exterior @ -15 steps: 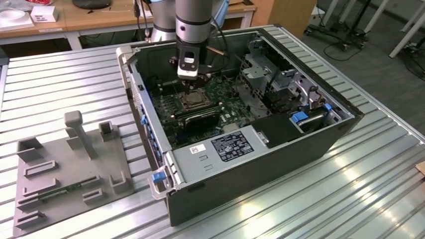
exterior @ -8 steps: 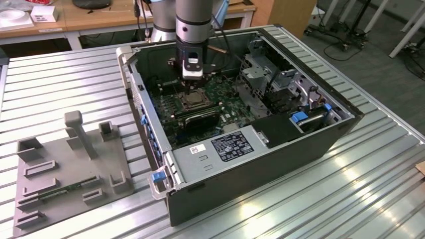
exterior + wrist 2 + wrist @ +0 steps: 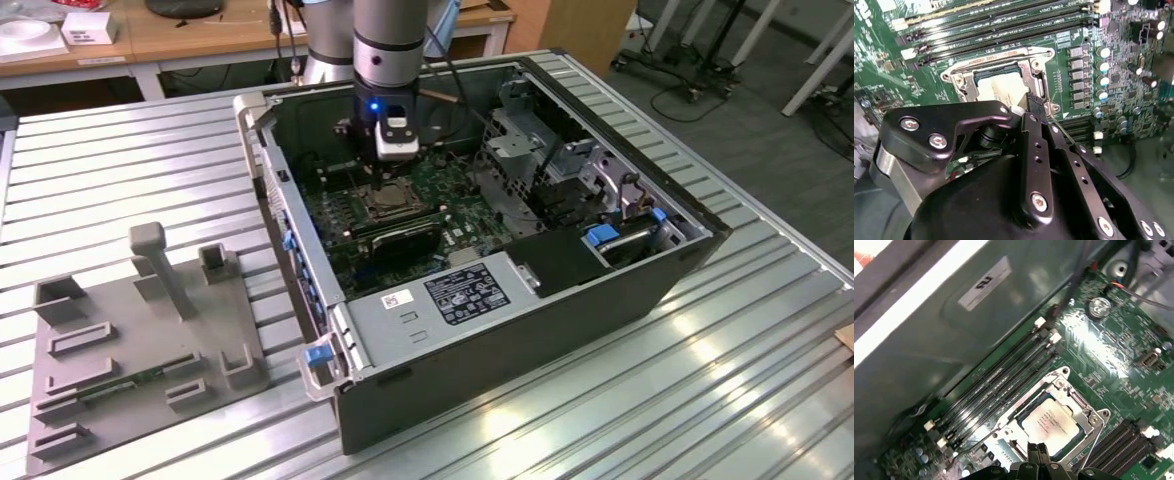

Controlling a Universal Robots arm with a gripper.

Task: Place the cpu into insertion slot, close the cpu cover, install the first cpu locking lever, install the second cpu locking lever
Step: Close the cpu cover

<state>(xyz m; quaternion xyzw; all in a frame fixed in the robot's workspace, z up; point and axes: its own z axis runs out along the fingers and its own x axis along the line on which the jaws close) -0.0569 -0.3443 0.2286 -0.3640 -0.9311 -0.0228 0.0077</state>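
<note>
The gripper [image 3: 1038, 449], closest to the lens in both wrist views, has its jaws pressed together with nothing between them, and its tips hang at the edge of the socket [image 3: 1029, 407]. The chip [image 3: 1050, 421] already sits in the socket, and the metal cover [image 3: 1088, 415] looks folded flat around it. I cannot tell whether either locking lever is latched, so those two steps seem left.
</note>
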